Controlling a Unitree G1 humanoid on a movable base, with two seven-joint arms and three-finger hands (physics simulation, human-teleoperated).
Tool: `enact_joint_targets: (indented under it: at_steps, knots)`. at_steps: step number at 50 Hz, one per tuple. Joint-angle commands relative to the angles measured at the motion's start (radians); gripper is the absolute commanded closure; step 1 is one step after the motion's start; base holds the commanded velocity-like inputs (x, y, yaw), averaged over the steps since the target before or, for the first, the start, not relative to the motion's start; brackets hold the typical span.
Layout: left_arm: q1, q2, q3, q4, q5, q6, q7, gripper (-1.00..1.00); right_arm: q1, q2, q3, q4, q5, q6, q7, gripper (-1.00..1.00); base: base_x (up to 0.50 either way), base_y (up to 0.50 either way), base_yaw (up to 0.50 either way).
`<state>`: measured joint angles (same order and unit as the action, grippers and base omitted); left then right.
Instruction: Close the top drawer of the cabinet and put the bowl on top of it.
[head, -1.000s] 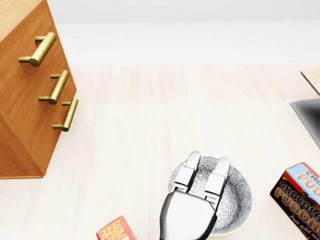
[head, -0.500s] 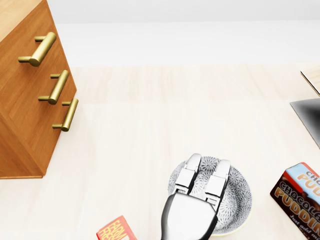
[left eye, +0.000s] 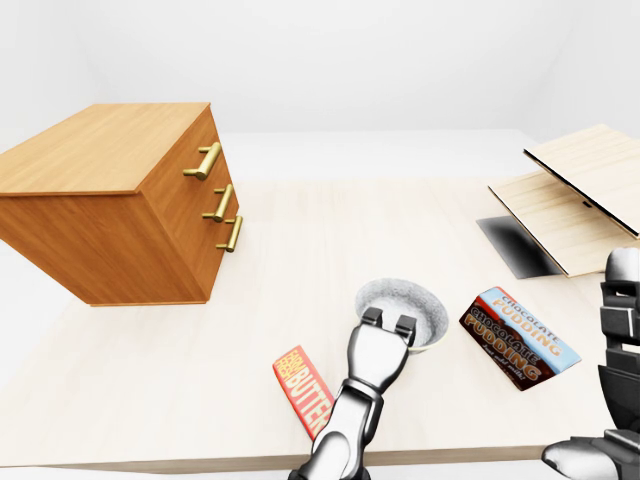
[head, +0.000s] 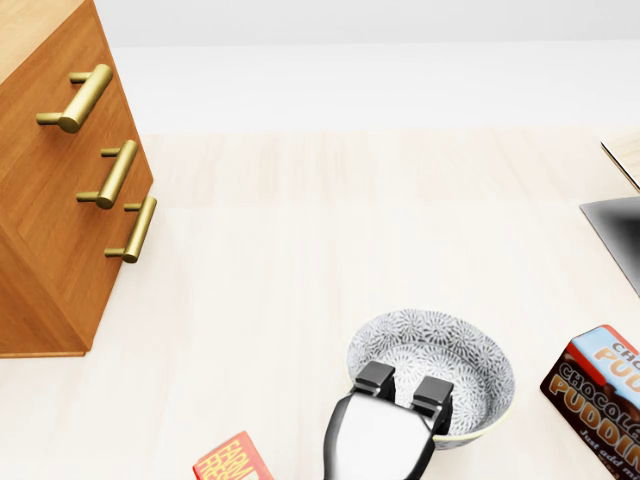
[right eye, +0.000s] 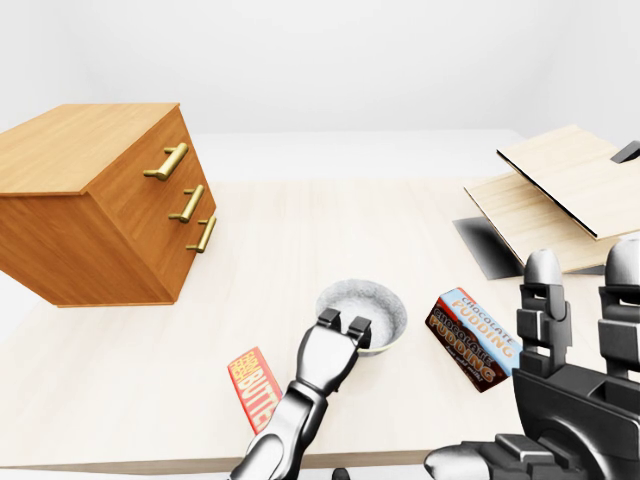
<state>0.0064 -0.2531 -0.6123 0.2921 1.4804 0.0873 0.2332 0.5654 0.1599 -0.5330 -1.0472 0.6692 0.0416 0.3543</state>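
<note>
While hooking left hand (head: 380, 435) over near rim of one bowl (head: 440, 350), grip unclear, spreads right hand (right eye: 575, 390) fingers (right eye: 540, 300); one cabinet (left eye: 110, 200) far left, three handles (head: 75, 100), two boxes (left eye: 520, 338).

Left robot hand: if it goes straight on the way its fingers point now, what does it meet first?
The bowl. The left robot hand has its fingertips at the rim nearest the bottom of the head view, so it would likely push that rim or slide inside; its height is unclear.
</note>
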Motion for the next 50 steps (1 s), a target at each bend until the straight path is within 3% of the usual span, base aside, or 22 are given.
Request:
enact_joint_targets:
  at_steps: [1,16,31,36,42,49,50]
  knots:
    - [-0.004,-0.002,0.002,0.015,0.003,0.000,0.031,1.00,0.010,-0.007,0.010,0.000,0.001,-0.011,-0.005,-1.00,0.00,0.00,0.00]
    - [0.004,0.003,-0.008,-0.014,0.020,0.000,0.010,1.00,0.003,0.003,0.000,0.000,0.002,-0.002,0.004,-1.00,0.00,0.00,0.00]
    - [0.028,0.048,-0.018,-0.264,0.102,0.000,-0.147,1.00,0.014,0.001,0.010,0.000,0.000,-0.013,0.006,-1.00,0.00,0.00,0.00]
    - [0.032,0.054,-0.004,-0.276,0.079,0.000,-0.140,1.00,0.006,0.007,0.015,0.000,-0.012,-0.007,0.009,-1.00,0.00,0.00,0.00]
    - [0.039,0.064,-0.008,-0.352,0.093,0.000,-0.187,1.00,0.010,0.009,0.020,0.000,-0.015,-0.012,0.011,-1.00,0.00,0.00,0.00]
    - [0.020,0.068,0.023,-0.425,0.101,0.000,-0.243,1.00,0.012,0.014,0.031,0.000,-0.029,-0.013,0.016,-1.00,0.00,0.00,0.00]
    - [0.003,0.067,0.034,-0.459,0.112,0.000,-0.285,1.00,0.014,0.016,0.034,0.000,-0.032,-0.014,0.018,-1.00,0.00,0.00,0.00]
